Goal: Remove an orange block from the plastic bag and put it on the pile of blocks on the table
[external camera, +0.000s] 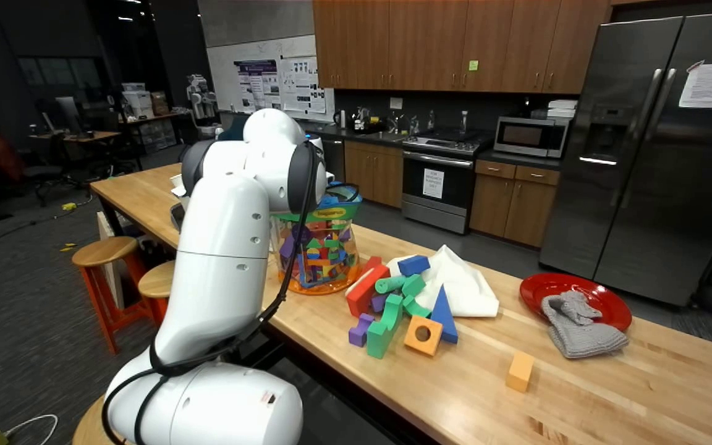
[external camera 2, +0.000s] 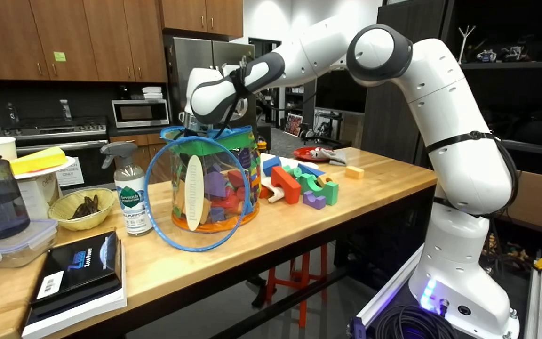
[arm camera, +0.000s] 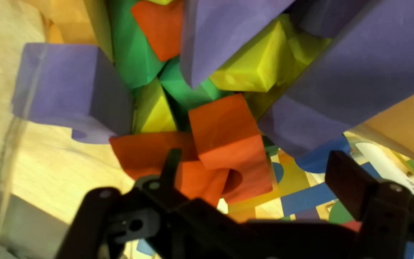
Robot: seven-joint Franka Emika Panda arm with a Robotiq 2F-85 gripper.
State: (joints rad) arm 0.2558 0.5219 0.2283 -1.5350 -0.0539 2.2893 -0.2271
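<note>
Nearest, in the wrist view, the fingers (arm camera: 349,184) stand wide apart at the mouth of the plastic bag (external camera 2: 238,141), with open space between the tips. Below them, inside the bag, red blocks (arm camera: 226,129) show close to one fingertip; whether they touch cannot be told. An orange block (arm camera: 412,120) also lies in the bag, cut off at the edge of that view, so its long axis cannot be made out. The bag itself stands upright on the tabletop (external camera: 578,402), its mouth pointing up and its long axis vertical. In an exterior view, a round lid (external camera 2: 194,193) with a blue rim stands on edge just in front of it. The pile of blocks (external camera: 392,314) sits just beside the bag, on the same tabletop. Well apart from the bag, past the pile, are a lone orange block (external camera: 520,371) and a red plate (external camera: 614,303) with a grey cloth (external camera: 584,337) hanging over its rim.
</note>
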